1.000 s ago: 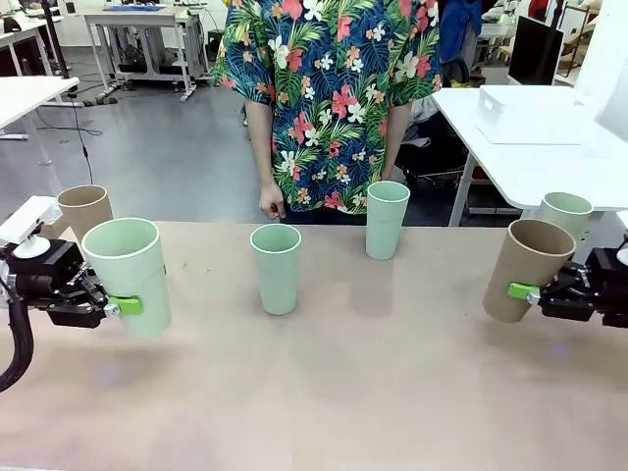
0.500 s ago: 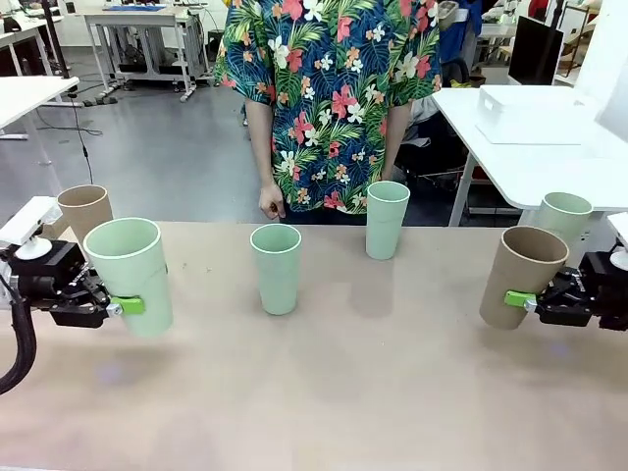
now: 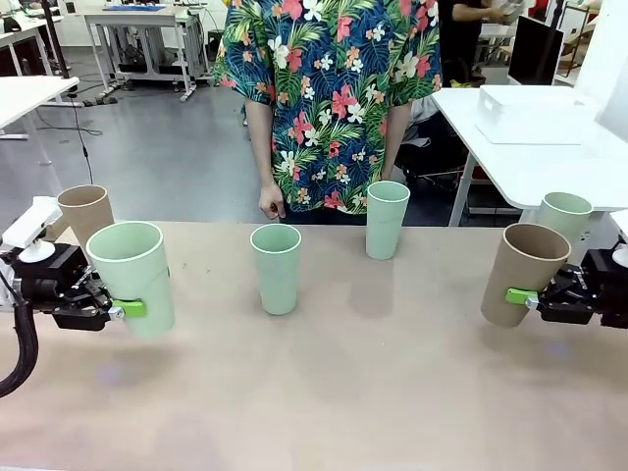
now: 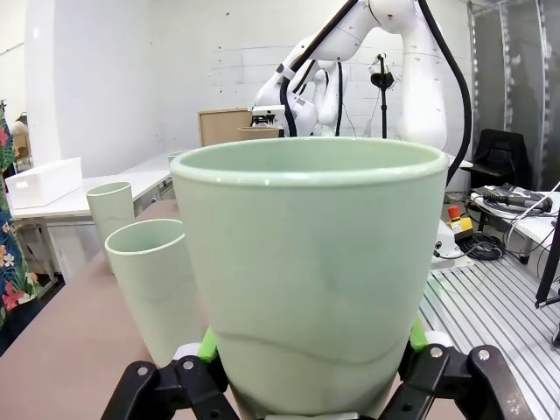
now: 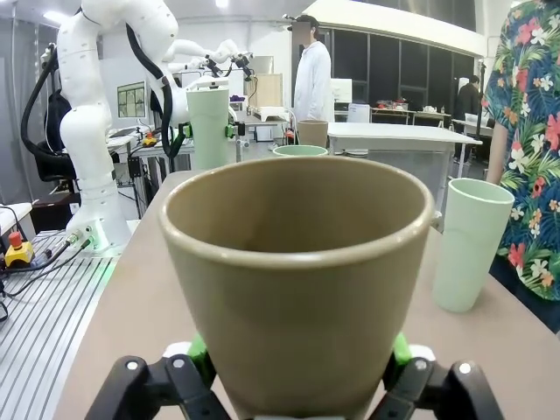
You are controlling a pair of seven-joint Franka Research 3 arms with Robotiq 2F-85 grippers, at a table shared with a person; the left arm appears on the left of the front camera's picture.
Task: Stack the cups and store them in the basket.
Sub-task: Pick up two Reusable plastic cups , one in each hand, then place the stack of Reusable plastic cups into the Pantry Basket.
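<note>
My left gripper (image 3: 118,310) is shut on a mint green cup (image 3: 132,280), held just above the table's left side; the left wrist view shows this cup (image 4: 315,271) between the green pads. At the right side my right gripper (image 3: 525,296) is shut on a tan cup (image 3: 522,273) that leans to the right, seen close in the right wrist view (image 5: 297,271). On the table stand a tan cup (image 3: 83,211) behind my left gripper, two mint cups (image 3: 276,267) (image 3: 386,219) in the middle, and a mint cup (image 3: 562,214) behind my right gripper. The white basket (image 3: 528,114) sits on a side table at the back right.
A person in a flowered shirt (image 3: 329,98) stands at the table's far edge, one hand (image 3: 271,204) hanging near it. The near half of the brown table (image 3: 324,392) is bare. White tables stand at the far left and right.
The right gripper has barely moved with the tan cup, which still leans to the right. The left gripper and its mint cup have stayed almost still.
</note>
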